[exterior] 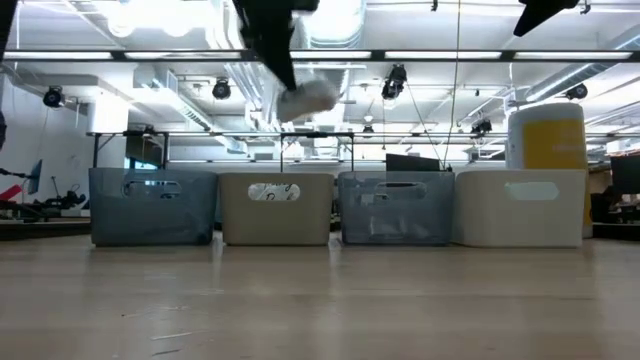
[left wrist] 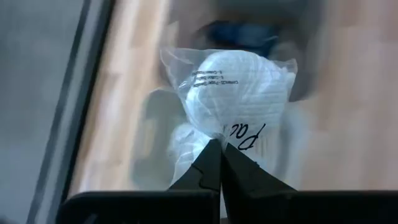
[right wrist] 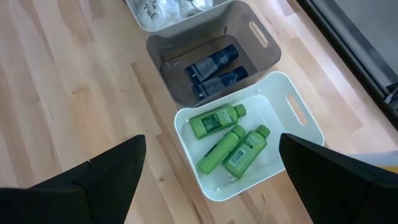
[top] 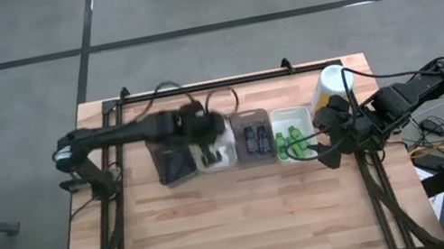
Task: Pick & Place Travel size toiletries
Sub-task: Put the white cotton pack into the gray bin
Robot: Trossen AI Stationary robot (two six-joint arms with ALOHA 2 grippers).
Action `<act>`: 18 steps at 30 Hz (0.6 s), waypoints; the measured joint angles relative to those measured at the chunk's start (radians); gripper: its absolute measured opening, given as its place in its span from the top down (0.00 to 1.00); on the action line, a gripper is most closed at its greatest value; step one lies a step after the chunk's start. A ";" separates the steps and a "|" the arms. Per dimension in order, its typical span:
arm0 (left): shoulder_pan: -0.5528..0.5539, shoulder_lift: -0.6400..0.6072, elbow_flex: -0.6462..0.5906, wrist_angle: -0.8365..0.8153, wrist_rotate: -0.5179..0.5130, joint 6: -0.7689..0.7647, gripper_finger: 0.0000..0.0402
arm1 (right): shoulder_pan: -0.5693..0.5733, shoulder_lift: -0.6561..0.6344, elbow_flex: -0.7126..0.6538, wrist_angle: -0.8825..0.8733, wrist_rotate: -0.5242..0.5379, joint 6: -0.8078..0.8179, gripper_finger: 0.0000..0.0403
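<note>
White wrapped bundle [left wrist: 233, 93] hangs from the left claw [left wrist: 219, 148], pinched by a corner of its plastic wrap only, up in the air above the beige tray [exterior: 277, 208], second in the row of four on the bench [top: 248, 221]. Same bundle shows blurred in the low view. More wrapped bundles lie in that tray below it. Risk: thin pinch on slippery film, bundle could slide out early or swing and land on the tray rim or in the grey tray beside. Right claw [right wrist: 208, 168] spread wide, empty, hovering over the white tray [right wrist: 309, 124] of green bottles [right wrist: 230, 146].
</note>
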State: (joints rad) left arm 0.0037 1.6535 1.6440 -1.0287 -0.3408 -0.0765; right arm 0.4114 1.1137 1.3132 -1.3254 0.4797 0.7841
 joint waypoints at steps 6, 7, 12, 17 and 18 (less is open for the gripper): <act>0.181 0.027 -0.027 -0.007 0.027 0.136 1.00 | 0.000 0.000 0.000 0.000 0.017 0.001 0.10; 0.202 0.037 -0.029 -0.003 0.054 0.171 1.00 | 0.000 0.000 0.000 0.000 0.018 0.000 0.10; 0.246 0.114 -0.030 0.003 0.113 0.282 0.99 | 0.000 0.000 0.000 0.000 0.018 0.014 0.10; 0.238 0.203 -0.031 0.002 0.179 0.342 0.99 | 0.000 0.000 0.000 -0.001 0.018 0.020 0.10; 0.236 0.217 -0.031 0.000 0.185 0.343 0.99 | 0.000 0.000 0.000 -0.001 0.018 0.020 0.10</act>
State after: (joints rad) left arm 0.2396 1.8709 1.6135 -1.0287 -0.1557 0.2660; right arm 0.4114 1.1137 1.3136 -1.3266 0.4973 0.8043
